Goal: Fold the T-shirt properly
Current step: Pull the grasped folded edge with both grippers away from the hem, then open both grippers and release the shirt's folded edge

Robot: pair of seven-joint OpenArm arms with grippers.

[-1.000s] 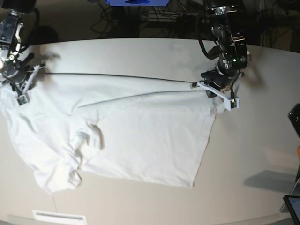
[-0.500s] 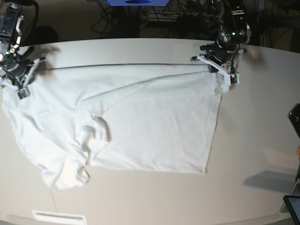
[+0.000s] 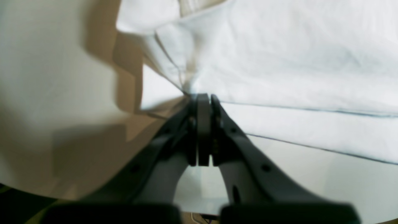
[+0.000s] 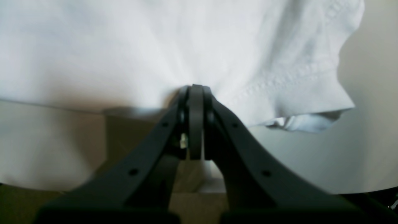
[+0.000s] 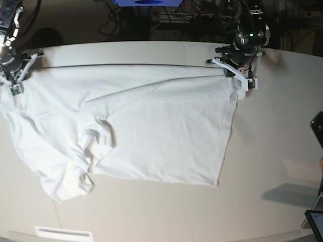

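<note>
The T-shirt [image 5: 151, 131] lies spread on the off-white table [image 5: 282, 151], its long axis running across the base view from one gripper to the other, roughly parallel to the table's far edge. Its far edge is pulled into a nearly straight, taut line between the two arms. The end toward the base view's right is a straight hemmed edge that runs down and slightly inward toward the camera; the end toward the left is fuller and rumpled, with a bunched sleeve-like fold near the lower left and a soft crease crossing the middle of the cloth. The left gripper [image 5: 237, 74], on the base view's right, has its fingers pressed together on the far right corner of the cloth; in the left wrist view the dark fingers [image 3: 203, 124] meet tightly at their tips with white fabric [image 3: 279, 62] gathered into them, and the cloth fans away from the pinch. The right gripper [image 5: 15, 75], on the base view's left, is likewise clamped on the far left corner; in the right wrist view its fingers [image 4: 196, 118] are closed with the fabric [image 4: 124, 46] radiating in small folds from the pinch, and a stitched hem [image 4: 298, 84] curls beside it. Both pinched corners sit near the table's far edge.
</note>
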